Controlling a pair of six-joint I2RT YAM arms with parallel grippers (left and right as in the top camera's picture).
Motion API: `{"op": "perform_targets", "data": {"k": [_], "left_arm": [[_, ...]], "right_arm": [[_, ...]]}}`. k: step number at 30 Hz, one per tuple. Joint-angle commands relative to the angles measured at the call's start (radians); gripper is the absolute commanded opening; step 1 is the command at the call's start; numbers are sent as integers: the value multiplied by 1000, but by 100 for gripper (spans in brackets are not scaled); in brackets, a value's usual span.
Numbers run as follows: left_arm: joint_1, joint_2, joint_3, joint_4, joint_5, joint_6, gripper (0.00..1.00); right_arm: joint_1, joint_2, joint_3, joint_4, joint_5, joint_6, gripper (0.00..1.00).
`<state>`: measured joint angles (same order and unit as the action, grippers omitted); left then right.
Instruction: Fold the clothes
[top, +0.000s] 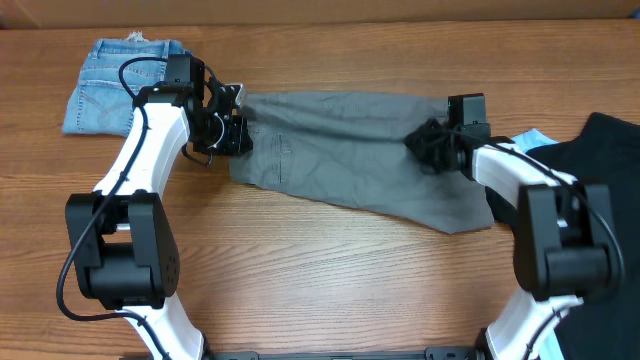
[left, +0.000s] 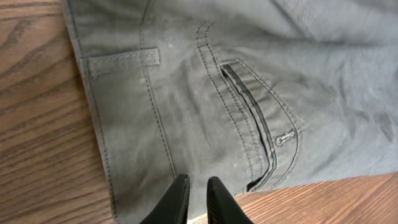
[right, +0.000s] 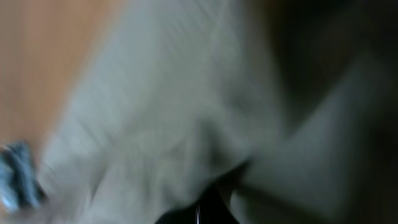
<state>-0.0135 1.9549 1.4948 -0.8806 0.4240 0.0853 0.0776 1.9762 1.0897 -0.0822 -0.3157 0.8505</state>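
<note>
Grey-green shorts (top: 340, 150) lie spread across the middle of the table, waistband end to the left. My left gripper (top: 228, 135) is at that end. In the left wrist view its fingertips (left: 198, 186) stand almost together over the shorts (left: 186, 93) near their lower edge, below a belt loop and beside a back pocket (left: 255, 124), with nothing in the narrow gap. My right gripper (top: 428, 148) sits on the right part of the shorts, where the cloth bunches up. The right wrist view is blurred: the fingers (right: 199, 214) are shut, and a fold of the shorts (right: 155, 112) is drawn to their tip.
A small blue denim pair (top: 110, 85) lies at the back left, behind the left arm. A black garment (top: 610, 170) lies at the right edge, with a light blue one (top: 535, 137) beside it. Bare wooden table (top: 330, 270) runs along the front.
</note>
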Motion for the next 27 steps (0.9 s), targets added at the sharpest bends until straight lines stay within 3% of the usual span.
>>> {"op": "perform_targets", "data": {"k": [1,4,7,12,17,22,27], "left_arm": [[-2,3,19,-3,14,19,15],[-2,3,19,-4,14,19,17],[-2,3,19,-5,14,19,27],[-2,3,19,3,13,21,37],[1,3,19,-16,-77,14,38],[29,3,19,-59,-190,-29,45],[40,4,-24,-54,-191,-29,49]], "right_arm": [[-38,35,13,228,-113,141,4],[-80,22,28,410,-220,166,4],[-128,-10,66,363,-319,130,4],[-164,-109,101,46,-376,-142,5],[-164,-216,140,-413,-204,-375,11],[-164,-304,156,-709,-103,-486,15],[-164,-367,156,-848,-104,-515,14]]}}
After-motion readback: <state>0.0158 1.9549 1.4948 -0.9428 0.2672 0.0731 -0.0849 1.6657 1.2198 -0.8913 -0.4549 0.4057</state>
